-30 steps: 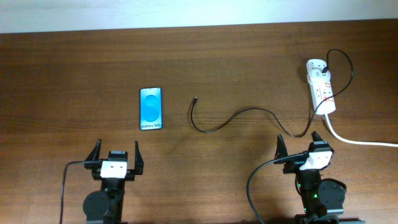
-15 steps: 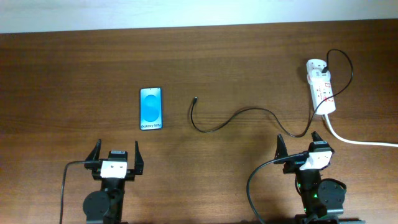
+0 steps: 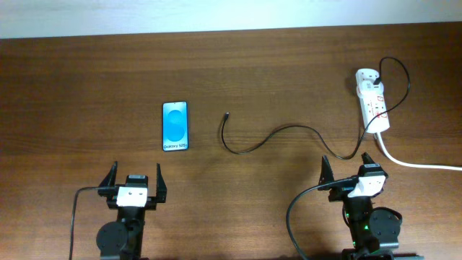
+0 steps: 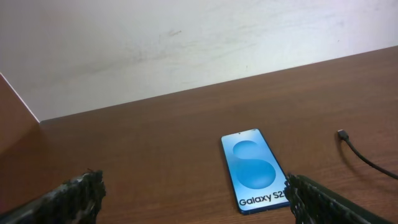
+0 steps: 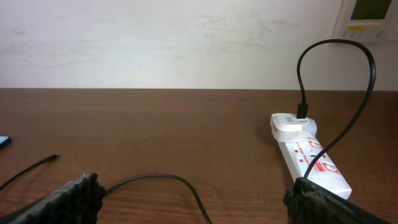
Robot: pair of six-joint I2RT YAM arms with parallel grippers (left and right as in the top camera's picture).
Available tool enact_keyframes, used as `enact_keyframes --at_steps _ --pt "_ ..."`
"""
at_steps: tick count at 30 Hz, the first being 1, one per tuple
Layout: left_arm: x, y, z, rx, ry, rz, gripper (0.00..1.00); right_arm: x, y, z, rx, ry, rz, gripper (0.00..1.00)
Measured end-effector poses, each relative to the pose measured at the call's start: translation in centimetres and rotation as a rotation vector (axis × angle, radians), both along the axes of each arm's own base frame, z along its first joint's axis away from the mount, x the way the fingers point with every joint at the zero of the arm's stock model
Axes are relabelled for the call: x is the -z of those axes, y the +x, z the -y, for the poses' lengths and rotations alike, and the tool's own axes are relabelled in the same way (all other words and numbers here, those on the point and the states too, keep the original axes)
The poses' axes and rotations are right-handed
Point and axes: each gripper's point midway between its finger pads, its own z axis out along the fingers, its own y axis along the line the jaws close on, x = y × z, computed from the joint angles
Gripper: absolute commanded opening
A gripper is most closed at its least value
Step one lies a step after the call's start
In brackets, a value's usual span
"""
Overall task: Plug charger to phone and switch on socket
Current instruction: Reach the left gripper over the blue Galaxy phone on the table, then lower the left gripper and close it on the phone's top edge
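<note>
The phone (image 3: 175,126) lies flat, blue screen up, left of centre; it also shows in the left wrist view (image 4: 255,168). The black charger cable (image 3: 278,134) runs from its small free plug (image 3: 227,114) across the table to the white socket strip (image 3: 372,100) at the far right. The right wrist view shows the cable (image 5: 161,181) and the socket (image 5: 308,152). My left gripper (image 3: 134,180) is open and empty, near the front edge below the phone. My right gripper (image 3: 349,167) is open and empty, just in front of the cable's right bend.
The socket's thick white mains cord (image 3: 415,163) trails off to the right edge. The brown wooden table (image 3: 86,87) ends at a white wall along the back.
</note>
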Motion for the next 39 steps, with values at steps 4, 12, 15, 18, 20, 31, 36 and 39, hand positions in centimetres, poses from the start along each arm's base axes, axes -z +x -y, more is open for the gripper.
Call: enact_keyframes --at_steps 4,12,15,18,20,31,36,39 --pt "0.0 0.0 0.0 0.000 0.000 0.000 0.99 0.0 0.0 0.0 0.000 0.000 0.000 0.98" --pt "-2.7 0.0 1.2 0.067 -0.046 0.105 0.99 0.0 0.0 0.0 0.000 0.000 0.000 0.98" --pt "-4.0 0.2 1.3 0.073 -0.079 0.093 0.99 0.0 0.0 0.0 0.000 0.000 0.000 0.98" --pt "-7.2 0.7 1.4 0.077 -0.091 0.093 0.99 0.0 0.0 0.0 0.000 0.000 0.001 0.98" --pt "-9.1 1.7 1.8 0.100 -0.095 0.067 0.99 0.0 0.0 0.0 0.000 0.000 0.002 0.98" --pt "-6.4 16.5 4.8 0.219 -0.222 -0.791 0.99 0.0 0.0 0.0 0.000 0.000 0.000 0.98" --pt "-0.2 18.0 5.3 0.222 -0.263 -0.998 0.99 0.0 0.0 0.0 0.000 0.001 0.001 0.99" --pt "0.8 19.1 5.5 0.216 -0.268 -0.991 1.00 0.0 0.0 0.0 0.000 0.000 0.001 0.98"
